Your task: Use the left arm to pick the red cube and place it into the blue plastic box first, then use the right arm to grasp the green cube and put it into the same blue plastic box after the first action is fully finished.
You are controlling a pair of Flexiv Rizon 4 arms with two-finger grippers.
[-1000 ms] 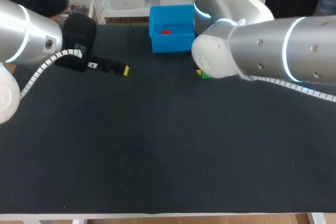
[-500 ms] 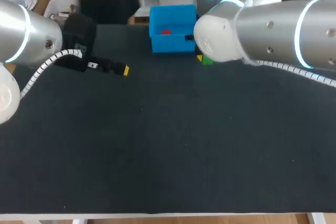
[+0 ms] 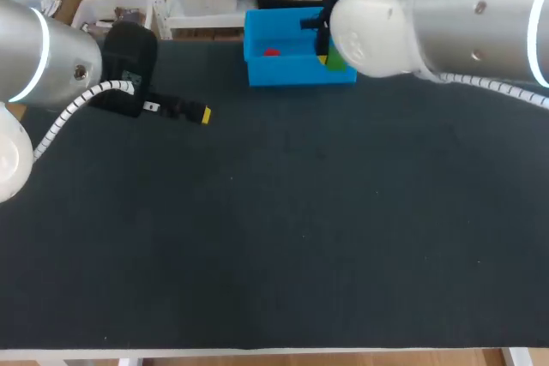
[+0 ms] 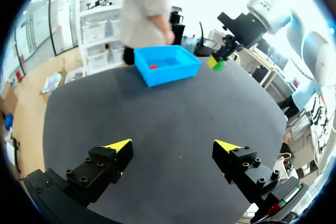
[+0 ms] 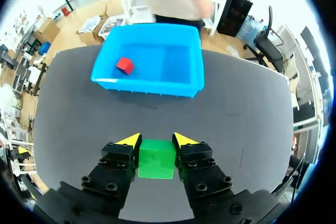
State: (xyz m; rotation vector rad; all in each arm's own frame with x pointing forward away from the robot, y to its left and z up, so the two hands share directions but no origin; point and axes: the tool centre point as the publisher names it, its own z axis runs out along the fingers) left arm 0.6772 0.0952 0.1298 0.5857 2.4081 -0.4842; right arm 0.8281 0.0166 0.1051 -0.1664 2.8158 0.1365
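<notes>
The blue plastic box (image 3: 257,70) stands at the table's far edge, with the red cube (image 3: 272,52) lying inside it near its left end; both show in the right wrist view as the box (image 5: 184,82) and the cube (image 5: 124,65). My right gripper (image 5: 153,140) is shut on the green cube (image 5: 156,159), held above the table just short of the box. In the head view the green cube (image 3: 336,63) peeks out at the box's right end, under my right arm. My left gripper (image 4: 173,145) stands open over the table's left part, nothing between its fingers; only one yellow tip (image 3: 204,115) shows from above.
The dark table (image 3: 274,237) stretches wide in front of the box. My right arm's big silver body (image 3: 446,19) hangs over the back right corner and hides part of the box.
My right arm has lifted the green cube off the table and carried it back toward the blue box's right end. The left arm has stayed still.
</notes>
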